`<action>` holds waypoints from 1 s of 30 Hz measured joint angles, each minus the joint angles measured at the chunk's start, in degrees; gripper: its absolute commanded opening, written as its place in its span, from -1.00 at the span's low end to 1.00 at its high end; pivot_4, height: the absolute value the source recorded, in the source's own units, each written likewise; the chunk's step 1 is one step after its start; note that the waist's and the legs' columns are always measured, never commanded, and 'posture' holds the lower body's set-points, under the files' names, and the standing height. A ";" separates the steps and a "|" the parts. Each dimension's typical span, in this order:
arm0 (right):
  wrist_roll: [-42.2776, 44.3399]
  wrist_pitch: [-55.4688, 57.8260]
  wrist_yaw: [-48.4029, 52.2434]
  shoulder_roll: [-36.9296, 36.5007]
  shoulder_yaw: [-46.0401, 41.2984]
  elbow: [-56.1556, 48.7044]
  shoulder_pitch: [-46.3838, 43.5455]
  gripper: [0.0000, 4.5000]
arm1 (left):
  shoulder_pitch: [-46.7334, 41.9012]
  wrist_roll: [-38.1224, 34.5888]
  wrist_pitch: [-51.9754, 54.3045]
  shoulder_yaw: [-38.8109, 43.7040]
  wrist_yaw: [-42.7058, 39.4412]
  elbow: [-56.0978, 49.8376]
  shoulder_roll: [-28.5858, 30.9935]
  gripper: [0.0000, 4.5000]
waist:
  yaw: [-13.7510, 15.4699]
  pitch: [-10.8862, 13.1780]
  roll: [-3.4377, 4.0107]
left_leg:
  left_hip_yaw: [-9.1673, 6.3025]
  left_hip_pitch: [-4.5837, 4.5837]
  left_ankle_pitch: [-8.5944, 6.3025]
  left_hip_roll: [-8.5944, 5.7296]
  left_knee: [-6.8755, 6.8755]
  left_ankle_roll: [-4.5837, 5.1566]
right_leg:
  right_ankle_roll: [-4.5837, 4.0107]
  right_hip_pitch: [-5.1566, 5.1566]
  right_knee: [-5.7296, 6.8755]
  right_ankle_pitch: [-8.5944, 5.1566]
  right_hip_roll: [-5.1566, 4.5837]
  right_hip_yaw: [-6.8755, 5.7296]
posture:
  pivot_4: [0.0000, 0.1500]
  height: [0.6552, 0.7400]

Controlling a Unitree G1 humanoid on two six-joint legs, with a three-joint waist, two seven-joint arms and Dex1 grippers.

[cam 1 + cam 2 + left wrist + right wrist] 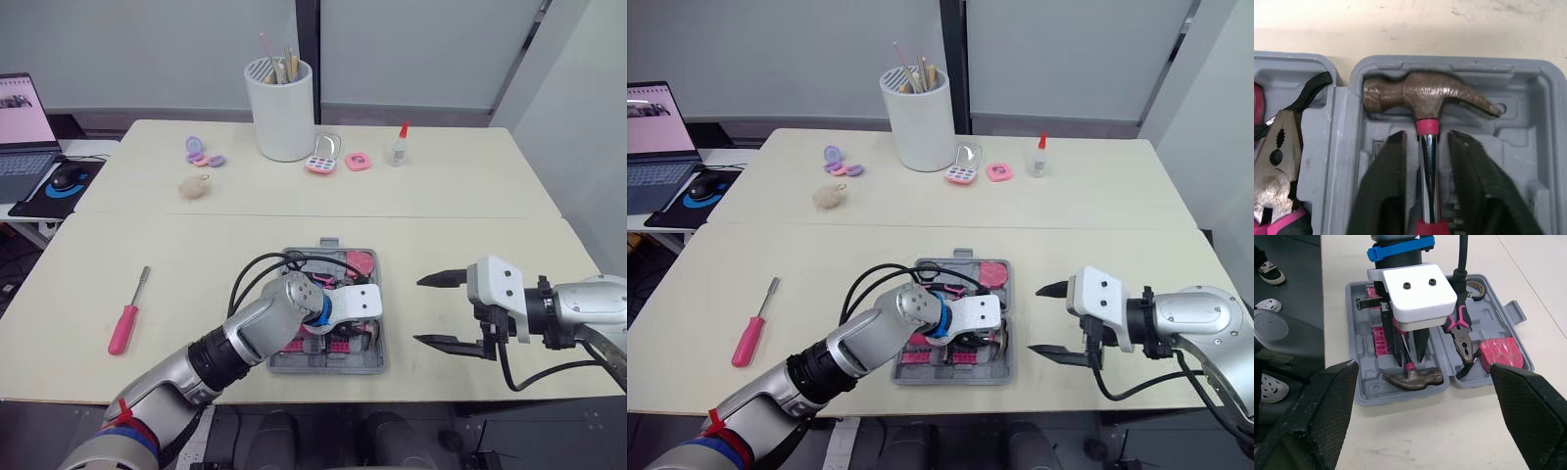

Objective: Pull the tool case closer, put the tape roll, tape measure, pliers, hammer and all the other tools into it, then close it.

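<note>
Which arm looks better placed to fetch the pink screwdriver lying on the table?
Left. The screwdriver lies to the robot's left of the tool case, and the left gripper is over that case, astride the hammer. The right gripper sits open on the case's far side.

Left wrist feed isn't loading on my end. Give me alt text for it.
The hammer lies seated in its moulded slot of the grey case. The left gripper hangs over it with jaws open on either side of the shaft. The pliers lie in the neighbouring compartment.
</note>
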 measured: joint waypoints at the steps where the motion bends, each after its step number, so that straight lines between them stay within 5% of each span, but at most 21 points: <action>1: -0.04 -0.06 0.02 0.00 0.08 0.04 -0.04 1.00 | 0.31 0.26 -0.31 0.13 0.17 -0.52 0.48 0.12 | -0.01 0.00 0.00 | 0.01 0.00 0.00 0.00 0.00 0.00 | 0.00 0.00 0.00 0.00 -0.01 0.02 | 1.00 1.00; 8: -0.13 -0.68 0.38 0.04 0.97 1.46 -1.37 1.00 | 5.20 -0.96 -3.90 6.44 -0.61 -7.65 7.29 0.12 | -0.06 0.01 0.01 | 0.01 0.01 0.00 0.09 -0.01 0.00 | -0.02 -0.01 0.00 0.01 -0.01 0.01 | 1.00 1.00; 15: -1.16 -1.76 0.79 0.90 2.47 3.76 -4.20 1.00 | 15.15 -8.75 -24.51 21.41 -3.82 -3.86 13.17 0.12 | 0.05 0.01 0.03 | 0.05 0.02 0.00 0.09 -0.01 0.00 | -0.08 -0.01 -0.01 0.05 -0.17 -0.01 | 1.00 1.00; 19: -1.31 -2.06 0.89 1.49 3.32 4.78 -5.23 1.00 | 19.01 -15.98 -27.01 26.97 -7.21 0.46 10.99 -0.27 | 0.05 0.01 0.03 | 0.06 -0.01 0.00 0.08 -0.01 0.00 | -0.07 -0.02 -0.04 0.05 -0.20 -0.03 | 1.00 1.00; 24: -1.27 -2.09 1.28 1.55 3.47 5.30 -5.88 1.00 | 19.74 -17.68 -30.27 27.61 -9.40 3.40 9.62 -0.99 | 0.12 0.02 0.04 | 0.04 0.00 0.00 0.09 -0.01 0.00 | -0.08 -0.01 -0.03 0.06 -0.18 -0.04 | 1.00 1.00; 30: -1.25 -2.08 1.22 1.54 3.43 5.10 -5.70 1.00 | 19.64 -13.57 -35.36 25.20 -9.45 9.69 8.11 -0.99 | 0.06 0.01 0.04 | 0.05 0.00 0.00 0.10 -0.02 0.00 | -0.11 -0.02 -0.03 0.07 -0.17 -0.02 | 1.00 1.00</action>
